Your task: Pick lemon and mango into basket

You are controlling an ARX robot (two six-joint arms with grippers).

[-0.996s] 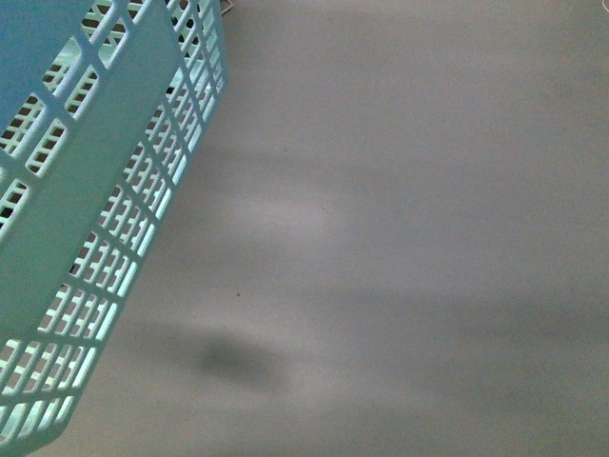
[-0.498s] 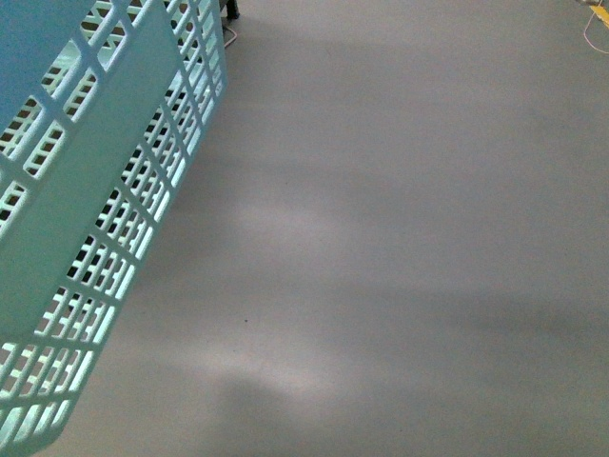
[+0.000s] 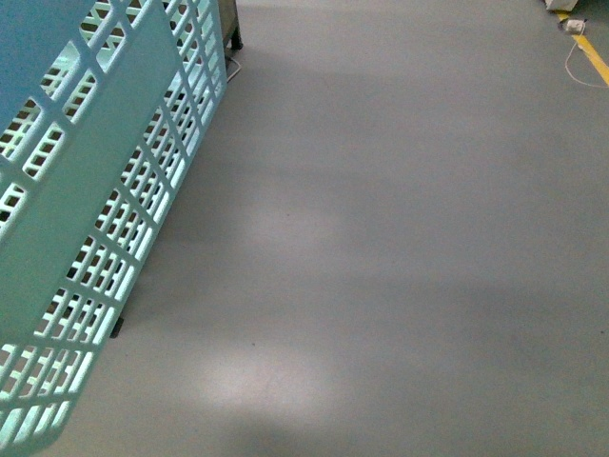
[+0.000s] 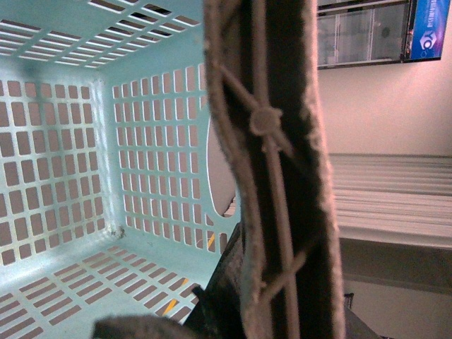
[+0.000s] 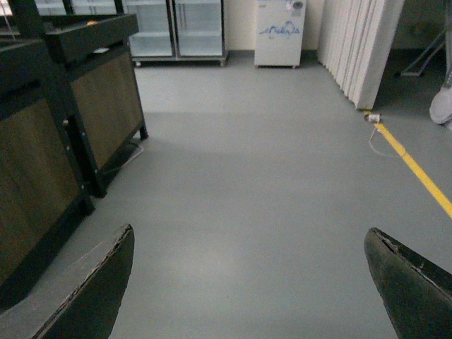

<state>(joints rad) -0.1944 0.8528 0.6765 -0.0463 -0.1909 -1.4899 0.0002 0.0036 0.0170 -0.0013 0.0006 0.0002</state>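
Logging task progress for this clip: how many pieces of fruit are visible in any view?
0. Inside the basket, the left wrist view shows only bare lattice; a padded finger hides part of it, so fruit may be hidden. No fruit in the other views.

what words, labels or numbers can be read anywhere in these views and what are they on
No text can be read for certain.
Blue sign on the wall, left wrist view: white letters, cut off and blurred, not readable.
White cabinet at the far wall, right wrist view: blue marking on its front, too small to read.
Basket: no text or label visible.
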